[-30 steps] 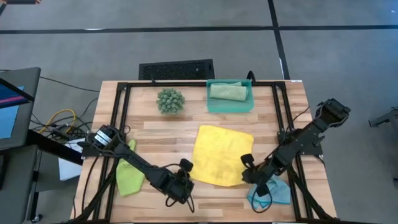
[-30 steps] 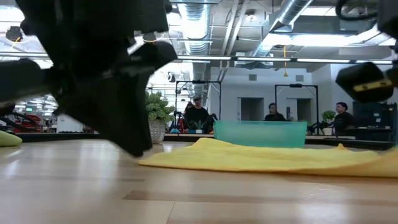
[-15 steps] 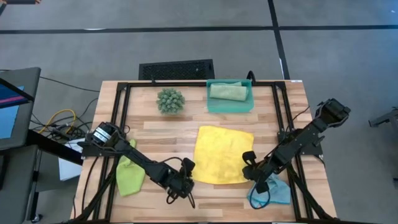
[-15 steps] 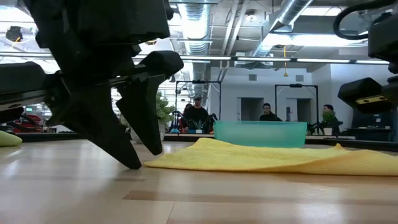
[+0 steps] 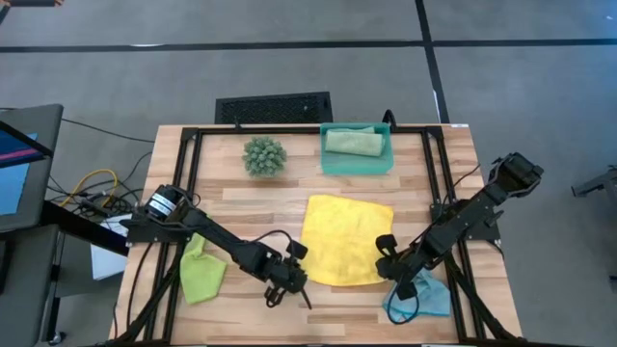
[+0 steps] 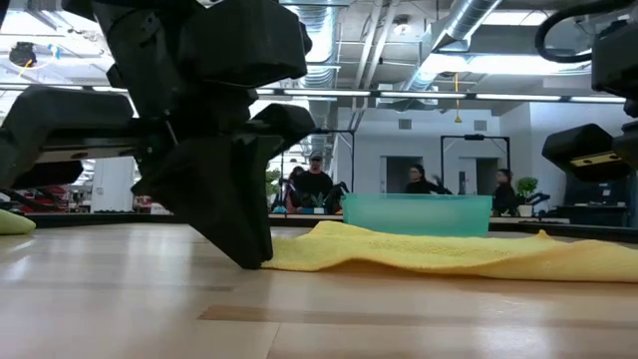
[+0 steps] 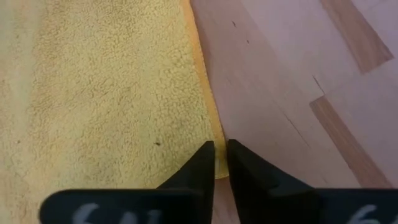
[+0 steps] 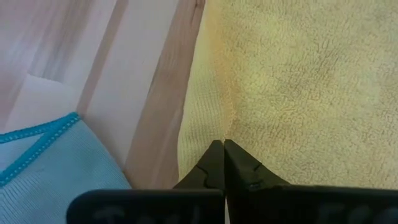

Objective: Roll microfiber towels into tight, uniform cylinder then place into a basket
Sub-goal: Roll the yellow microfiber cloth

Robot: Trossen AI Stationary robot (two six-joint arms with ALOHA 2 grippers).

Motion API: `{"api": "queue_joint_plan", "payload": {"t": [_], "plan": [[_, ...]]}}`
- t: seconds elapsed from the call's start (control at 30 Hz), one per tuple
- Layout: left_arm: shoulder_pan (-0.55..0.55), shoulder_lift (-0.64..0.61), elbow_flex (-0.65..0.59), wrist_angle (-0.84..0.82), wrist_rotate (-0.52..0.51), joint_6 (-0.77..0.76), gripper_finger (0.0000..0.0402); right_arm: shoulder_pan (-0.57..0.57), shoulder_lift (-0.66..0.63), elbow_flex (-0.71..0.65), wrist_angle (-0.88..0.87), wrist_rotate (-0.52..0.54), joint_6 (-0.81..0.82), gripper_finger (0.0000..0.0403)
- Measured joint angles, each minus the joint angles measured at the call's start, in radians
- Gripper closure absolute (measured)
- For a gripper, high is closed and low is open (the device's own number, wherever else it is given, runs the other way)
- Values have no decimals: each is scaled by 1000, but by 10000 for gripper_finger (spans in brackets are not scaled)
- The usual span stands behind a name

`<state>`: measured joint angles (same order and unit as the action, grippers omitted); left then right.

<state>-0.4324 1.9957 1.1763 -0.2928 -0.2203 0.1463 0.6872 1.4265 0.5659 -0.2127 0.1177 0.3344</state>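
While yellow towel (image 5: 345, 241) lies flat, rumpled, left pincer (image 7: 216, 163) and right pincer (image 8: 222, 155) pinch near corners.

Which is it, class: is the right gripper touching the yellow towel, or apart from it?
Touching. In the right wrist view the right gripper has its fingers shut, pinching a raised fold at the yellow towel's edge, with no gap showing.

1 towel (image 5: 347, 241) lies mid-table, the basket (image 5: 357, 162) behind it, another towel (image 5: 354, 142) inside.
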Motion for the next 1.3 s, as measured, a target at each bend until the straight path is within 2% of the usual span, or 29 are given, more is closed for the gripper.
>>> {"api": "queue_joint_plan", "payload": {"t": [0.07, 0.27, 0.37, 0.67, 0.9, 1.0, 1.1, 1.23, 1.3], "plan": [[-1, 0, 0, -4, 11, -4, 395, 0, 0, 0, 24, 0, 0, 392], [-33, -17, 30, -83, -15, -62, 401, 2, 0, 4, 111, -11, -39, 391], [-58, -43, 56, -167, -51, -76, 401, 12, 0, 25, 116, -11, -78, 392], [-82, -154, 72, -199, -133, -110, 401, 63, 0, 92, 76, 19, -114, 394], [-86, -179, 72, -195, -59, -142, 402, 104, 0, 132, 45, 20, -92, 394], [-88, -185, 72, -191, -60, -154, 401, 116, -21, 149, 2, 26, -72, 394], [-77, -202, 72, -185, -115, -168, 401, 118, -65, 152, -88, 97, -13, 394], [-33, -216, 72, -184, -246, -167, 401, 116, -121, 151, -270, 255, 136, 394], [3, -217, 72, -175, -277, -150, 401, 116, -145, 151, -359, 320, 229, 394]]}}
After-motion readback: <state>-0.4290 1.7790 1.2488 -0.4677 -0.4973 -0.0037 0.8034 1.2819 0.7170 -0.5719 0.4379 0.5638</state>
